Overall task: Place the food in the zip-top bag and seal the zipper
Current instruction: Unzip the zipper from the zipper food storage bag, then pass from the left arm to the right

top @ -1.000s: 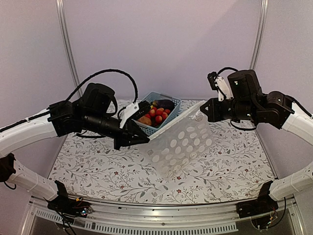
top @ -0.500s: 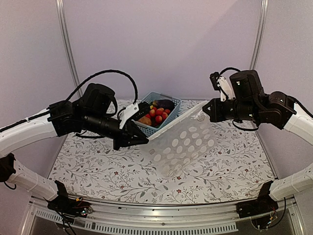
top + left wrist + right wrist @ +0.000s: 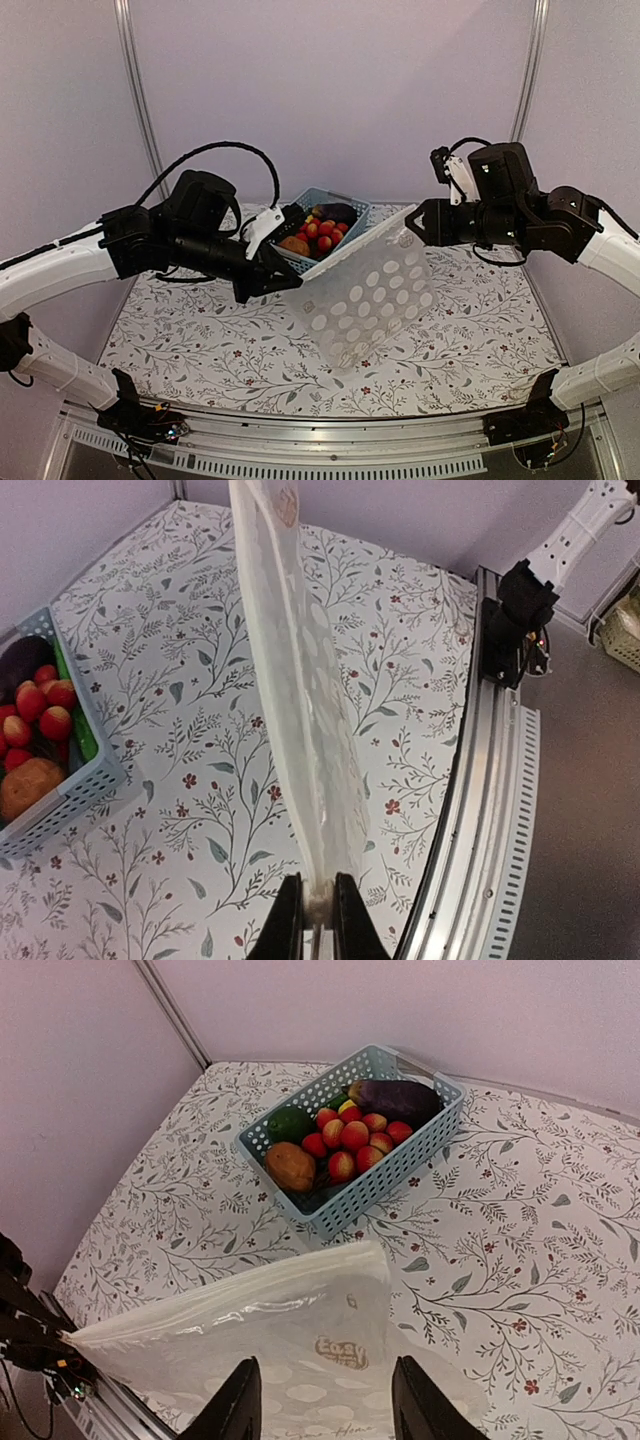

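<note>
Left gripper [image 3: 318, 888]: clamped on zip-top bag [image 3: 370, 295] corner (seen edge-on).
Right gripper [image 3: 322, 1400]: fingers apart, astride other corner.
Top edge [image 3: 350, 258]: straight between grippers.
Basket [image 3: 400, 1175]: behind, holding food [image 3: 350, 1135].

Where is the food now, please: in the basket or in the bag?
In the basket: the food lies there, and the dotted bag looks empty.
</note>
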Motion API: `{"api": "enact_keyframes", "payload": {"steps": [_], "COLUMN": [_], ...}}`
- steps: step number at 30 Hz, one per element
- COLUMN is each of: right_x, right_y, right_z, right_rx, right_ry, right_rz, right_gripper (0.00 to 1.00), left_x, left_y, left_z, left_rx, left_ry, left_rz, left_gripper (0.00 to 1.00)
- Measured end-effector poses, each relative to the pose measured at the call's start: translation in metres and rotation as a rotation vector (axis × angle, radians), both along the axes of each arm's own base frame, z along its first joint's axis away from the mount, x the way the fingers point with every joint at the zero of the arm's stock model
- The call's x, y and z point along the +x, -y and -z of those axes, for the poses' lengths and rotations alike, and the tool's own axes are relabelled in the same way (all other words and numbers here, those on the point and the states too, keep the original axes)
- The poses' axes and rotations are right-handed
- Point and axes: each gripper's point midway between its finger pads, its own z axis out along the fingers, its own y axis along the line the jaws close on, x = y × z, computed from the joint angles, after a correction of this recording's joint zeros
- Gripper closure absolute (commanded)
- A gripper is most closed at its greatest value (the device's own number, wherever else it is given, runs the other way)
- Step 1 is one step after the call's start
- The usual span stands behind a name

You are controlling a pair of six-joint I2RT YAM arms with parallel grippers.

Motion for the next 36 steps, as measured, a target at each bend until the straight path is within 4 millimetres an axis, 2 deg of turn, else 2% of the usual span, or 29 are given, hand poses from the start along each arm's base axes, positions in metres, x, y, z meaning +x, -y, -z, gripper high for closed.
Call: {"api": "enact_keyframes", "payload": {"steps": [4,7,10,15,16,20,23,26,32,36], "right_x": [0.002,-0.001,-0.005,-0.006,-0.003,0.001,0.006,0.007,0.01,0.014], "right_y": [-0.006,-0.009,-0.015,-0.037,-0.053,-0.067,-0.077,-0.084,-0.097,-0.103], "right_z": [0.009,0.02,0.022,0.02,0.032,0.047,0.056,0.054,0.043,0.045], "right_rx": [0.033,0.053,0.089,0.162,0.169,0.178,0.201,0.238,0.296,0.309], "right_ry": [-0.036,-0.067,-0.085,-0.106,-0.135,-0.171,-0.193,-0.2,-0.195,-0.199], "right_rz": [0.027,0.045,0.052,0.07,0.082,0.099,0.113,0.111,0.1,0.106], "right_gripper": [0.3,0.25,0.25,0.25,0.25,0.25,0.25,0.26,0.32,0.35], "left_x": [0.016,0.026,0.03,0.029,0.028,0.03,0.027,0.026,0.031,0.032], "left_y": [-0.004,-0.008,-0.009,-0.009,-0.008,-0.007,-0.003,-0.002,-0.006,-0.007], "left_z": [0.008,0.012,0.014,0.015,0.016,0.022,0.037,0.044,0.044,0.043], "left_rx": [0.03,0.034,0.031,0.027,0.037,0.075,0.135,0.167,0.182,0.184], "left_ry": [-0.001,0.008,0.02,0.044,0.06,0.098,0.124,0.139,0.162,0.167], "left_rz": [-0.105,-0.172,-0.21,-0.239,-0.257,-0.297,-0.309,-0.319,-0.35,-0.354], "left_gripper": [1.0,1.0,1.0,1.0,1.0,1.0,1.0,1.0,1.0,1.0]}}
